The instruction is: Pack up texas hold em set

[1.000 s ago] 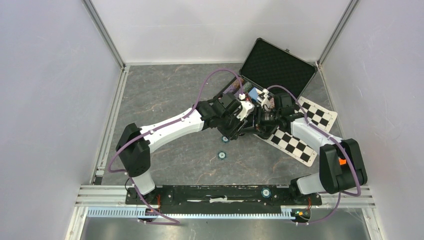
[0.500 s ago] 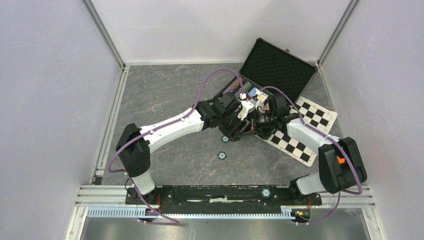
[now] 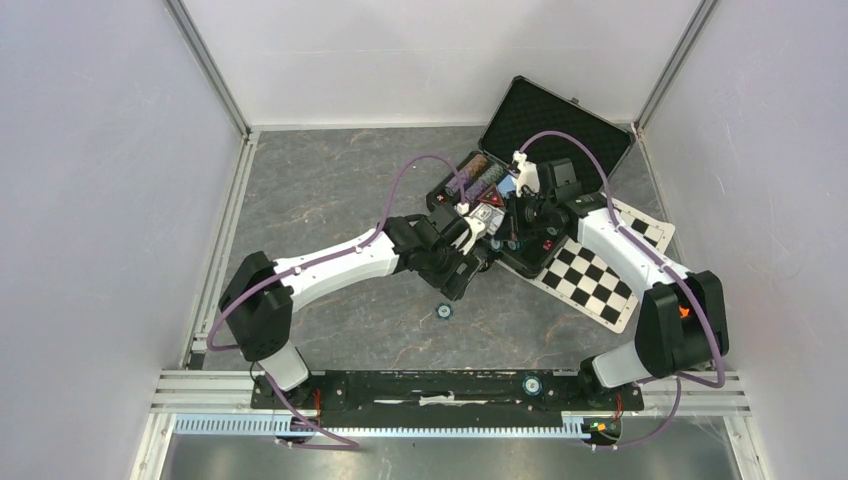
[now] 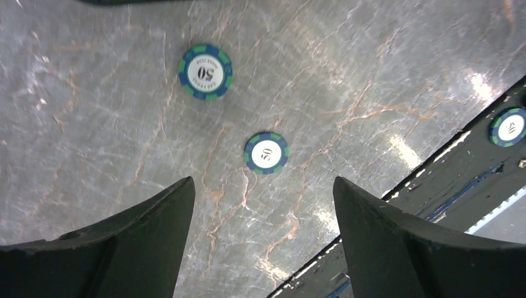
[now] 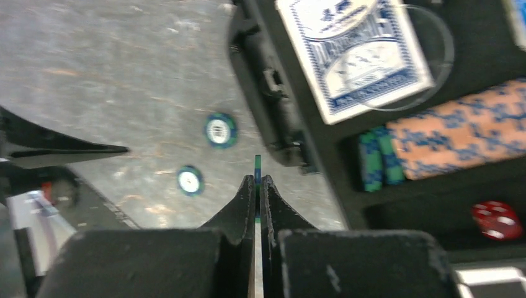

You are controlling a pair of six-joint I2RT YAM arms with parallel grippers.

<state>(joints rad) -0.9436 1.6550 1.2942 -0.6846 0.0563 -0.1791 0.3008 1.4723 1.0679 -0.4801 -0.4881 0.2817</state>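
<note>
The open black case (image 3: pixel 560 125) lies at the back right, its tray (image 5: pixel 298 93) holding a blue card deck (image 5: pixel 353 56), a row of orange chips (image 5: pixel 459 136), green and blue chips (image 5: pixel 378 161) and a red die (image 5: pixel 496 220). My right gripper (image 5: pixel 257 180) is shut on a green-blue chip (image 5: pixel 257 166), held edge-on just outside the tray's near wall. Two 50 chips (image 4: pixel 205 71) (image 4: pixel 266 153) lie flat on the floor. My left gripper (image 4: pixel 263 186) hangs open and empty above the floor, just short of the nearer chip. One floor chip (image 3: pixel 443 312) shows from above.
A checkerboard mat (image 3: pixel 590 285) lies under and right of the case. Another chip (image 3: pixel 531 385) sits on the black base rail (image 4: pixel 471 167) at the near edge. White walls with metal frames enclose the marbled floor.
My right gripper has drawn back towards the case, carrying the chip. My left arm has pulled left and nearer, away from the right gripper.
</note>
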